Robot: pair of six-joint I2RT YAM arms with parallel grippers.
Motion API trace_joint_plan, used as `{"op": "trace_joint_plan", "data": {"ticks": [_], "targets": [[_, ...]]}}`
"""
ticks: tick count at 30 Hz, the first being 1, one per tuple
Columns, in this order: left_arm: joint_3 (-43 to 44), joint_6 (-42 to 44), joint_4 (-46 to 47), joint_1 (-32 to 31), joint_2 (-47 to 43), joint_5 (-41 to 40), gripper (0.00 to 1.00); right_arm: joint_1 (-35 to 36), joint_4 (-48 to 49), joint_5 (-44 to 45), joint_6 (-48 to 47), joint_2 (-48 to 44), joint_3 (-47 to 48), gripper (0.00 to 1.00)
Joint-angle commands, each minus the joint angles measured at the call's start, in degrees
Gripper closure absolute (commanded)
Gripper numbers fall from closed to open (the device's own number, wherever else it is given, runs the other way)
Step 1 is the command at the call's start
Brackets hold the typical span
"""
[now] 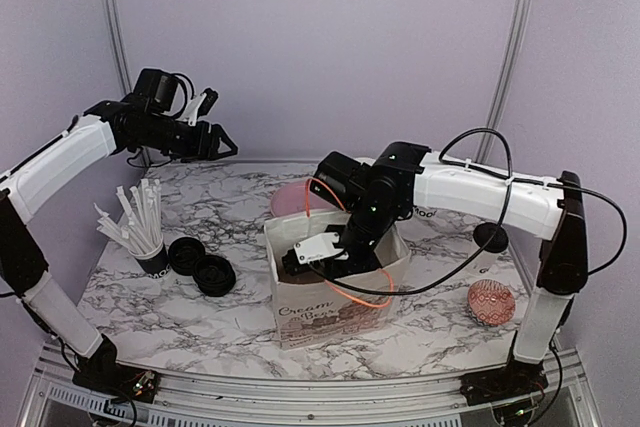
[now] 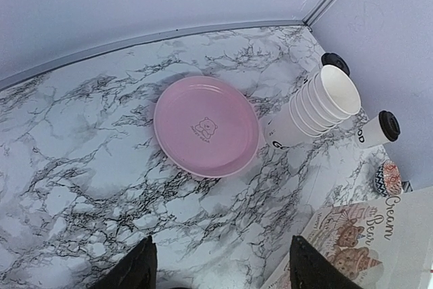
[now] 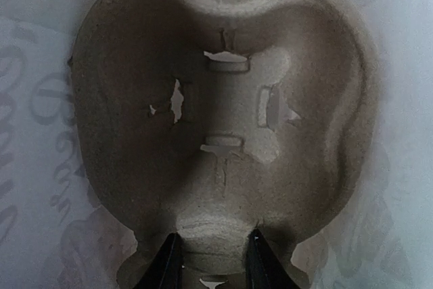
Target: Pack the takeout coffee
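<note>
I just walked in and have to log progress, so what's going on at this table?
The right end effector is down inside the white paper bag. It is pinching the edge of a pulp cup carrier that lies in the bottom of the bag. The left end effector hangs open and empty in the air, away from the bag. Two lidded coffee cups stand on the marble table, not yet packed.

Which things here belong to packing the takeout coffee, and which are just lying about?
Belong: lidded coffee cups; paper bag; cardboard cup carrier, gripped by the right fingers.
Lying about: pink plate; cup of straws; patterned bowl; stack of empty cups.
</note>
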Motion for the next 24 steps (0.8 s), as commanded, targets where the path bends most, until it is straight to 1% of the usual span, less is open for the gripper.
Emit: {"op": "trace_joint_plan", "data": {"ticks": [1,9,15,17,19,22,23,24], "targets": [[-1.2,-1.0,3.3,1.1,-1.7,2.4,0.33,0.3,-2.6,2.2,-0.3,3.0,2.2,0.70],[-2.9,-1.9,4.6,1.8,-2.0,2.5,0.33,0.3,-0.3,6.2,2.1,4.8,1.5,0.66],[-3.4,-2.3,4.9,1.8,-2.0,2.7,0.34,0.8,-0.7,8.5,2.8,6.4,-0.2,0.66],[-3.6,-2.3,5.0,1.9,-2.2,2.8,0.34,1.0,-0.9,8.9,3.0,6.8,-0.3,0.65],[-3.8,-2.2,5.2,1.8,-2.4,2.8,0.34,1.0,-1.1,8.5,2.9,6.5,0.0,0.59],[-4.1,-1.8,5.3,1.8,-2.7,4.3,0.37,1.0,-1.9,7.1,1.2,4.8,1.8,0.41],[-4.1,-1.9,5.4,1.8,-2.7,4.7,0.37,1.0,-2.3,6.5,0.7,3.6,2.4,0.36],[-4.1,-1.9,5.4,1.8,-2.7,4.9,0.38,1.0,-2.4,5.3,0.2,2.3,2.9,0.33]]}}
